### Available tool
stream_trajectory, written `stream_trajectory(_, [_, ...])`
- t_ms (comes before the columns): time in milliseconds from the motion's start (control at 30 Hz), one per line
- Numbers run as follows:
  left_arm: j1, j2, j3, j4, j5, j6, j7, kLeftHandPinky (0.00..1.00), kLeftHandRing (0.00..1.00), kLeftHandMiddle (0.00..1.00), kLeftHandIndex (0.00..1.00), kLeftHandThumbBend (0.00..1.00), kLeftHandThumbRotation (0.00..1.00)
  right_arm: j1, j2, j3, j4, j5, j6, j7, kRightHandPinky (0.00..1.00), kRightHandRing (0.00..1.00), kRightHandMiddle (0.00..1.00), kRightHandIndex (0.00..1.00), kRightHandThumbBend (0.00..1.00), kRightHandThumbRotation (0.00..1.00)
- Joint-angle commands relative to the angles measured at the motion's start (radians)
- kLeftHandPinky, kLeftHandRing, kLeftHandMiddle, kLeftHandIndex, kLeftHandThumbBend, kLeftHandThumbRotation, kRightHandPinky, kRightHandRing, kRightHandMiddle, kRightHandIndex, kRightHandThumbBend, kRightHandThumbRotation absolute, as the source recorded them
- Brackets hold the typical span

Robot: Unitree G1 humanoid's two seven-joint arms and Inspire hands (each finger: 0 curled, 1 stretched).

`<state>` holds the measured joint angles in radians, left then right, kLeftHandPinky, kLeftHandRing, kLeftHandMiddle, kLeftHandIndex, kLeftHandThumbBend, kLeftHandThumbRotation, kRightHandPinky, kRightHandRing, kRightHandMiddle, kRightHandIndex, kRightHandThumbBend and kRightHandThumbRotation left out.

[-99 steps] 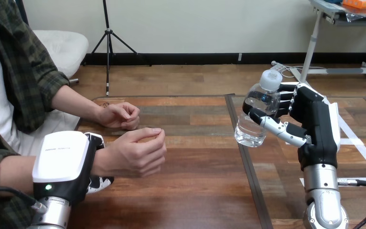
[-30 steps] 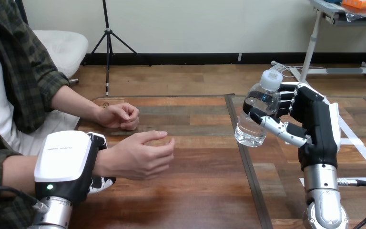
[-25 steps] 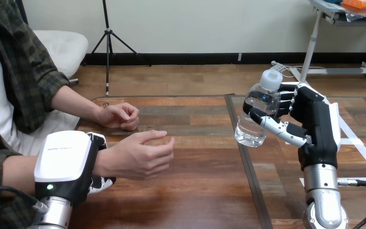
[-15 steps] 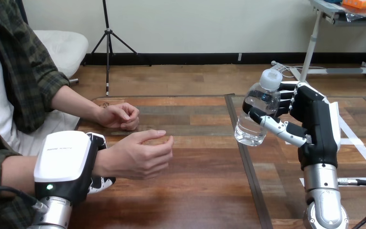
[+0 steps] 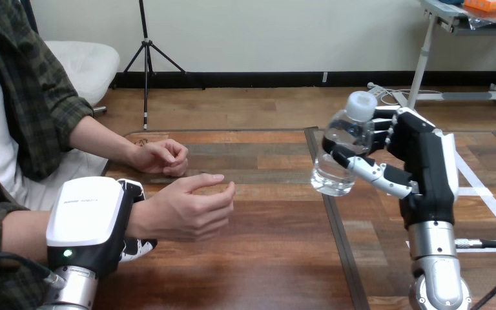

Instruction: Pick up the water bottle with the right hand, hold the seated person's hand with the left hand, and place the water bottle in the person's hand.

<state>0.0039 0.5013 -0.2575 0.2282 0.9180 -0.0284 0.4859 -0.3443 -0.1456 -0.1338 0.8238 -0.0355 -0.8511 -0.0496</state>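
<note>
aloft, water bottle (image 5: 338, 147) in the curled clasp of the right robot hand (image 5: 421, 155); left robot hand (image 5: 90, 221) curled round the person's wrist (image 5: 137, 219)

The person's farther hand (image 5: 161, 157) is resting, loosely curled, on the wooden table (image 5: 265, 258) near its far left corner; a dark seam (image 5: 336, 219) is crossing the tabletop.

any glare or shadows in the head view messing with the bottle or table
Head view: even light; a pale sheen lies on the table near its middle; the clear water bottle in the right hand carries small highlights, wood showing through it; a soft shadow sits under the person's nearer hand.
</note>
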Motion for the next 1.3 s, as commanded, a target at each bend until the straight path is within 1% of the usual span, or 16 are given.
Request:
stream_trajectory(0, [-0.025, 0.006, 0.008, -0.064, 0.01, -0.007, 0.018, 0.24, 0.26, 0.3, 0.3, 0.81, 0.0, -0.03, 0.03, 0.02, -0.106, 0.027, -0.014, 0.024, 0.39, 0.44, 0.49, 0.53, 0.69, 0.0])
stream_trajectory(67, [-0.024, 0.005, 0.007, -0.069, 0.01, -0.008, 0.017, 0.24, 0.26, 0.3, 0.3, 0.82, 0.0, -0.025, 0.035, 0.023, -0.119, 0.033, -0.009, 0.032, 0.38, 0.44, 0.49, 0.53, 0.69, 0.0])
stream_trajectory(167, [-0.022, 0.005, 0.009, -0.072, 0.001, -0.023, 0.024, 0.24, 0.26, 0.3, 0.3, 0.82, 0.0, -0.015, 0.049, 0.03, -0.14, 0.062, 0.0, 0.061, 0.38, 0.44, 0.49, 0.53, 0.68, 0.0])
stream_trajectory(267, [-0.02, 0.004, 0.009, -0.075, -0.005, -0.035, 0.027, 0.24, 0.26, 0.3, 0.3, 0.82, 0.0, -0.006, 0.061, 0.037, -0.161, 0.091, 0.007, 0.093, 0.38, 0.44, 0.49, 0.53, 0.67, 0.0])
stream_trajectory(333, [-0.018, 0.003, 0.008, -0.079, -0.006, -0.04, 0.028, 0.24, 0.26, 0.3, 0.3, 0.82, 0.0, 0.0, 0.068, 0.044, -0.176, 0.117, 0.012, 0.126, 0.38, 0.44, 0.5, 0.53, 0.66, 0.0])
stream_trajectory(467, [-0.016, -0.001, 0.007, -0.083, -0.006, -0.05, 0.034, 0.24, 0.26, 0.29, 0.3, 0.81, 0.0, 0.01, 0.075, 0.053, -0.194, 0.143, 0.018, 0.171, 0.4, 0.44, 0.5, 0.54, 0.63, 0.0])
stream_trajectory(667, [-0.014, -0.003, 0.001, -0.091, 0.01, -0.06, 0.055, 0.23, 0.25, 0.29, 0.29, 0.8, 0.0, 0.021, 0.083, 0.064, -0.222, 0.112, 0.018, 0.166, 0.41, 0.44, 0.5, 0.54, 0.63, 0.0])
stream_trajectory(867, [-0.005, -0.005, -0.003, -0.117, 0.02, -0.062, 0.053, 0.22, 0.25, 0.28, 0.29, 0.8, 0.0, 0.038, 0.099, 0.081, -0.275, 0.114, 0.05, 0.171, 0.4, 0.44, 0.49, 0.53, 0.65, 0.0])
stream_trajectory(1067, [0.001, -0.013, -0.003, -0.137, 0.029, -0.079, 0.069, 0.21, 0.24, 0.28, 0.28, 0.81, 0.0, 0.053, 0.109, 0.095, -0.317, 0.103, 0.067, 0.171, 0.39, 0.44, 0.49, 0.53, 0.66, 0.0])
stream_trajectory(1267, [0.012, -0.024, -0.002, -0.159, 0.033, -0.083, 0.065, 0.21, 0.23, 0.27, 0.28, 0.82, 0.0, 0.065, 0.114, 0.105, -0.348, 0.062, 0.07, 0.151, 0.38, 0.43, 0.49, 0.52, 0.67, 0.0])
